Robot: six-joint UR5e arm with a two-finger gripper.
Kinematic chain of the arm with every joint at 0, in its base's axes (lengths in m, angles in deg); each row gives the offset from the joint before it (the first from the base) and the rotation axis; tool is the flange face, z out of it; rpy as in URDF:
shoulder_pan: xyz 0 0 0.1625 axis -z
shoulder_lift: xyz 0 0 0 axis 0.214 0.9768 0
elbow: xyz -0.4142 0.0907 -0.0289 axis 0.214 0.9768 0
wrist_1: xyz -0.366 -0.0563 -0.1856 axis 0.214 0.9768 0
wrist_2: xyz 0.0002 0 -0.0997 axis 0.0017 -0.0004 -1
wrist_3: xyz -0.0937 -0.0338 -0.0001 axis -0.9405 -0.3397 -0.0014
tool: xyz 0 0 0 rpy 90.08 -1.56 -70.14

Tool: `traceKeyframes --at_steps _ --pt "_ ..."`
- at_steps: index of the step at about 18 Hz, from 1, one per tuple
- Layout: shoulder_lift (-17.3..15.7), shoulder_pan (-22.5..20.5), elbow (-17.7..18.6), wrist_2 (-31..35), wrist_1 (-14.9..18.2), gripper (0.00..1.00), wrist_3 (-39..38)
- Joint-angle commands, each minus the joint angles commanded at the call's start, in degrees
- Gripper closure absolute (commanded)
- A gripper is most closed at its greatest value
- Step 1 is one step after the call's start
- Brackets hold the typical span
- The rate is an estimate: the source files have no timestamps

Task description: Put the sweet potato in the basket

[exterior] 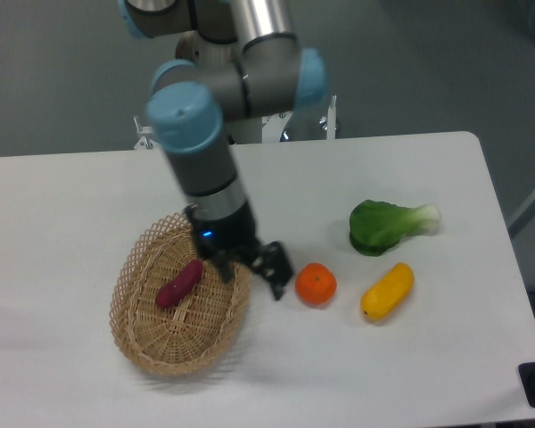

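We see a white table (89, 205) from above and slightly in front, with a grey and pale-blue robot arm (205, 134) reaching down from the top of the view. On the left side of the table sits an oval wicker basket (134, 334) with a lacy looped rim. Inside it, toward its upper left part, lies the sweet potato (179, 283), a slim reddish-purple tuber resting at a slant on the woven floor. The gripper (250, 272) hangs over the basket's right rim, just beside the sweet potato but apart from it. Its two dark fingers (276, 267) stand spread, with nothing between them. To the right of the basket, on the bare table, we see a round orange (316, 284), then a yellow oblong fruit (387, 291) near it. Above that pair lies a leafy green vegetable (388, 226) with a pale stalk pointing right.
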Motion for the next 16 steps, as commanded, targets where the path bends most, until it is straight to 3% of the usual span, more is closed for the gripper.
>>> traceKeyframes --at_steps 5,9,12,16 --pt "-1.9 -11.4 -1.9 -5.2 6.5 0.00 15.5" --pt "-3.3 -18.1 -1.9 -7.3 9.1 0.00 30.6" --pt "-4.6 -22.2 -1.9 -10.5 11.9 0.00 34.1" --pt "-5.3 -24.0 -1.1 -12.8 12.0 0.00 35.2"
